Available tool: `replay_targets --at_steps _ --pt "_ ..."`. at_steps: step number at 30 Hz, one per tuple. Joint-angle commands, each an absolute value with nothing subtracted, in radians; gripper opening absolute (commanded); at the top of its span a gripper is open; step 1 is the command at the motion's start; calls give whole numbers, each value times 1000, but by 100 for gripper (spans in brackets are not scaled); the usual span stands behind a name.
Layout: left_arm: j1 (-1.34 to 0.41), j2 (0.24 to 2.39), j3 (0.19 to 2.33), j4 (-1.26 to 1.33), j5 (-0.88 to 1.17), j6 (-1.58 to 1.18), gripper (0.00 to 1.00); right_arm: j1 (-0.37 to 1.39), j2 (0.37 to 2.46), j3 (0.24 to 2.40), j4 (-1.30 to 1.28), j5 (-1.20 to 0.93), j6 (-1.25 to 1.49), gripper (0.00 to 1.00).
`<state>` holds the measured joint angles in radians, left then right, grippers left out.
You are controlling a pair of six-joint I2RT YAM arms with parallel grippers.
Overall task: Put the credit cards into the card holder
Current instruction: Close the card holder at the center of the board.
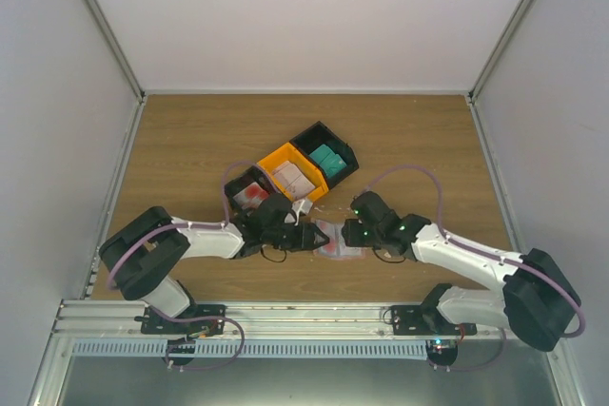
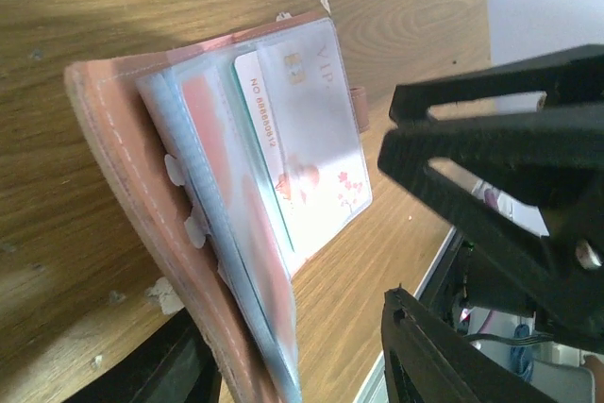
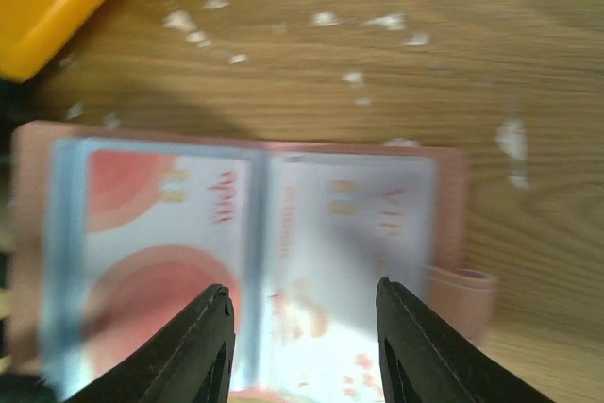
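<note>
Closest to the lens, your right gripper (image 3: 302,292) hangs directly above the card holder (image 3: 450,205). Its fingers are parted and empty, one tip over each open page. The holder lies spread open on the table (image 1: 190,140), between your two wrists. A white credit card with red blobs (image 3: 156,233) sits in its left sleeve, a pale credit card (image 3: 349,233) in its right sleeve. Your left gripper (image 1: 312,238) reaches in low from the holder's left side, jaws apart, with the holder's near edge between them. One finger shows behind the outer cover and the other stands clear of the sleeves, so nothing is clamped. Both forearms slant inward to the holder, elbows folded out to either side. Just beyond the holder is the row of bins (image 1: 273,159), with teal cards (image 1: 330,160) in the farthest one. Paper scraps (image 3: 377,21) dot the wood past the holder.
</note>
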<state>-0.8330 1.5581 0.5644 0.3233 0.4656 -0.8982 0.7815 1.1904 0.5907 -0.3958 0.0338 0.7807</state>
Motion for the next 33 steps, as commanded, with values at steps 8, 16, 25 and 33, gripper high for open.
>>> replay_targets --at_steps 8,16,25,33 --pt "-828 1589 663 263 520 -806 49 650 1189 531 -527 132 798 44" --pt "-828 1604 694 236 528 -791 49 639 1194 510 -484 64 742 29" --pt "-830 1638 767 243 636 -713 56 640 1257 494 -389 -66 687 36" --pt "-830 1679 786 267 684 -694 61 640 1276 487 -312 -113 653 37"
